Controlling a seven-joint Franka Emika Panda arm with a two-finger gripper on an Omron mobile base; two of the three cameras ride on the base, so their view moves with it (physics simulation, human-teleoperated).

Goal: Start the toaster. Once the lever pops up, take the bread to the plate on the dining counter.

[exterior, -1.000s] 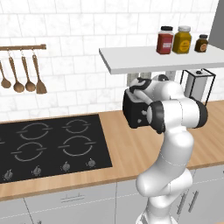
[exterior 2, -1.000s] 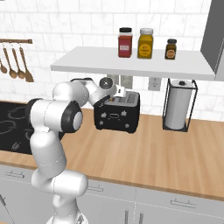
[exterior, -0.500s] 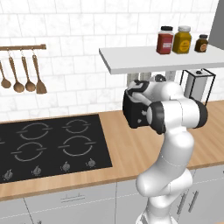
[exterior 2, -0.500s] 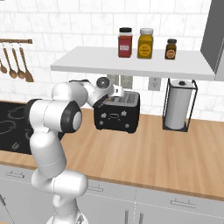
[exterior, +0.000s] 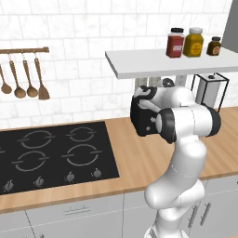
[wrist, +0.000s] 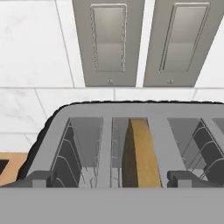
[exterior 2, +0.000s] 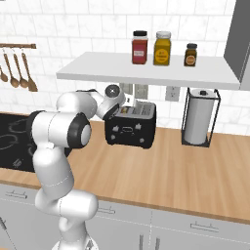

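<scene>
Above the toaster (wrist: 131,131), gripper (wrist: 111,179) open (bread (wrist: 139,153) inside)

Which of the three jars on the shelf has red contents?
The leftmost jar, with the black lid. The middle jar holds yellow and has a pale lid; the right jar is smaller and dark brown.

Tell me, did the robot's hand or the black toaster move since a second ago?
The hand moved a little to the left; the toaster stayed put. The open two-finger gripper still hovers just over the boxy black toaster, holding nothing. The brown bread slice stays standing in its slot, and the paper towel roll and three jars on the shelf kept their places.
</scene>
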